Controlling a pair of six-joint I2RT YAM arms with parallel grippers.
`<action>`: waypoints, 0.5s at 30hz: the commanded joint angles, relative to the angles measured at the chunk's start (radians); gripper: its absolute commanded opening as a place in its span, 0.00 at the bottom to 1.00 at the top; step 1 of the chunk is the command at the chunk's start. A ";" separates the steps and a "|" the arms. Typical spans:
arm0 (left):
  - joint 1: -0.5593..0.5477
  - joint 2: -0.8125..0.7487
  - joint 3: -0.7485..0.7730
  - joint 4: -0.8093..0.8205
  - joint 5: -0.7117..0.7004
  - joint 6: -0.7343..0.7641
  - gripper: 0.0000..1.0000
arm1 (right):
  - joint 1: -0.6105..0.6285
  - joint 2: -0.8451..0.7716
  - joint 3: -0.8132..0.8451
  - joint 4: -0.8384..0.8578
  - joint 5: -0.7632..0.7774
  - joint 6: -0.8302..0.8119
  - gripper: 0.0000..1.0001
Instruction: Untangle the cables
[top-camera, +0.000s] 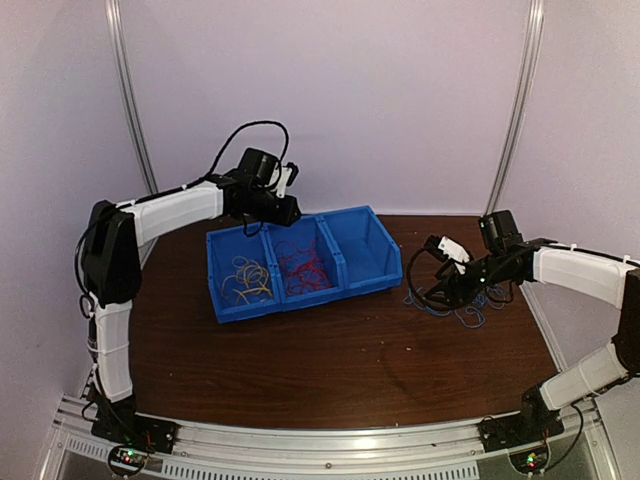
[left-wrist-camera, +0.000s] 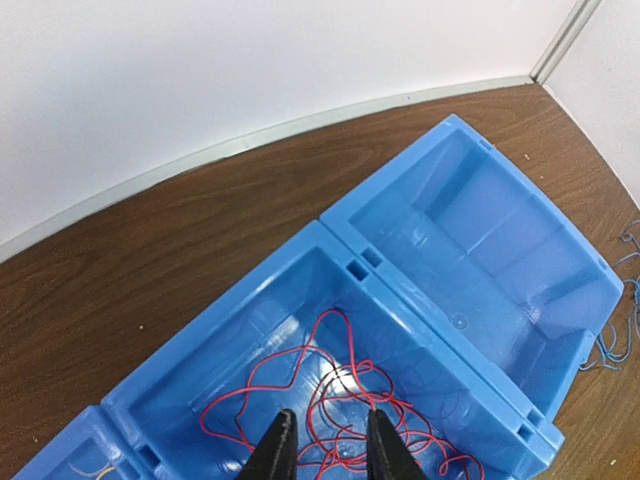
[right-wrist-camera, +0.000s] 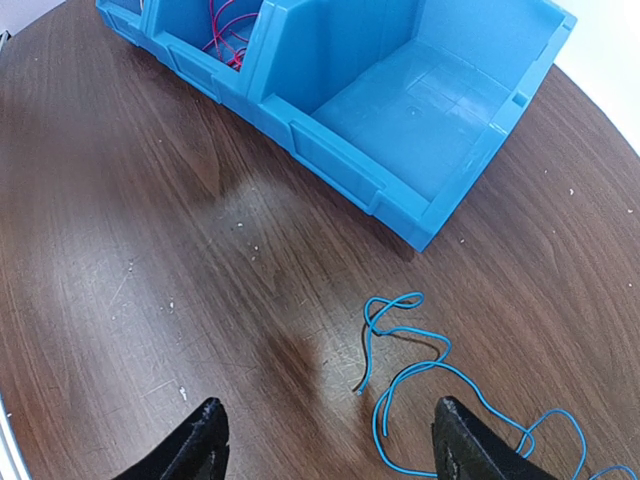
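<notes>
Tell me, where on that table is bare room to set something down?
Bare: the wide wood strip between the bins and the arm bases, and the empty rightmost bin. Crowded: the blue wires right of the bins, under the right hand, and the two wire-filled bins.
</notes>
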 joint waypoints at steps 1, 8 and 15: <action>-0.001 -0.170 -0.096 0.023 0.054 0.036 0.31 | -0.006 -0.004 0.002 0.009 0.009 0.003 0.71; -0.013 -0.493 -0.495 0.324 0.145 0.021 0.35 | -0.049 0.054 0.087 -0.006 0.012 0.100 0.71; -0.028 -0.620 -0.760 0.575 0.147 0.027 0.49 | -0.116 0.171 0.238 -0.183 0.045 0.034 0.64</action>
